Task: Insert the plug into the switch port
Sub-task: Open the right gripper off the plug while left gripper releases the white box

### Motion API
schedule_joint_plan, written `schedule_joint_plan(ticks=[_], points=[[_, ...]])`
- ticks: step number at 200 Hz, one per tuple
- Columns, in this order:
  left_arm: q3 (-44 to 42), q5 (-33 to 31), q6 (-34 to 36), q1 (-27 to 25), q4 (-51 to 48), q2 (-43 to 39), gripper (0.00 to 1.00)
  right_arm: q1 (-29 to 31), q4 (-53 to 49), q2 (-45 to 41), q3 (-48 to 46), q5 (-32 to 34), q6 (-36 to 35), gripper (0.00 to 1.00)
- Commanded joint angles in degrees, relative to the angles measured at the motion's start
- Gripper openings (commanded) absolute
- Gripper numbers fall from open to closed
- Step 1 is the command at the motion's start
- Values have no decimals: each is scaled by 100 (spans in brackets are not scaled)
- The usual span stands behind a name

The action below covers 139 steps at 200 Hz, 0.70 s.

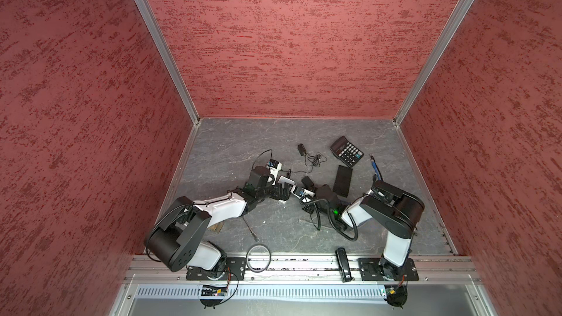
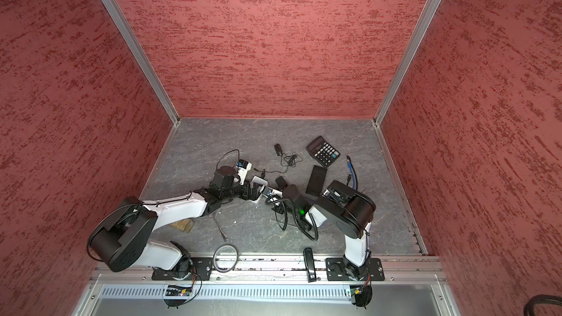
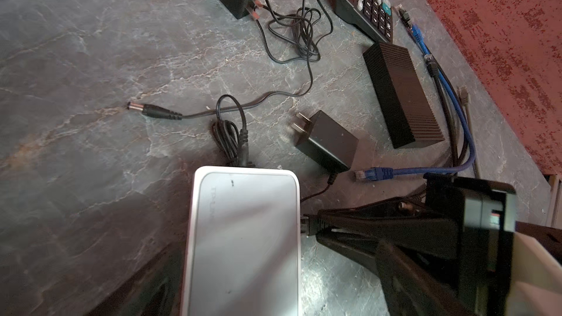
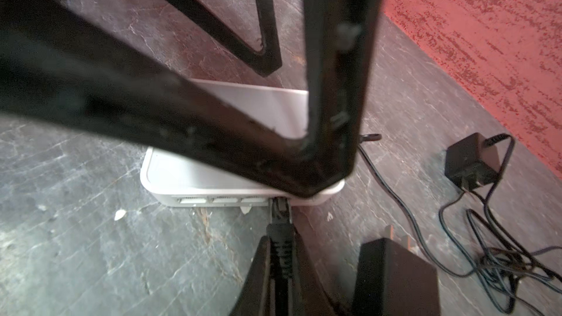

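The white rectangular plastic switch [image 3: 243, 238] lies flat on the grey table [image 3: 91, 86], mostly covered in both top views. My left gripper [image 1: 282, 193] straddles it with jaws spread wide, gripping nothing. My right gripper [image 4: 280, 240] is pinched on the black cable plug [image 4: 279, 217], whose tip enters the switch's row of ports [image 4: 223, 200]; how deep, I cannot tell.

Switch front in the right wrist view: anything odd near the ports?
Small white flecks lie on the table before the switch; debris, maybe. The plug, in the right gripper, looks straight.
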Motion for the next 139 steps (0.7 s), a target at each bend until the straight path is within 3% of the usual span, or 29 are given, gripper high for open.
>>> schedule_joint_plan(ticks=[1, 21, 57, 79, 109, 139], points=[[-81, -54, 8, 37, -34, -108, 100, 24, 72, 26, 114, -98, 90, 0], [-120, -79, 0, 37, 17, -137, 100, 22, -8, -40, 176, -92, 159, 0], [-296, -176, -10, 47, 136, -313, 100, -30, -47, -303, 164, -39, 377, 26], [-362, -275, 15, 50, 134, -424, 100, -66, -232, -512, 163, -6, 379, 37], [-393, -300, 94, 51, 64, -492, 100, -83, -643, -889, 154, -109, 367, 38], [-467, -224, 192, 50, 90, -565, 100, -78, -1704, -1564, 180, -352, 391, 37]])
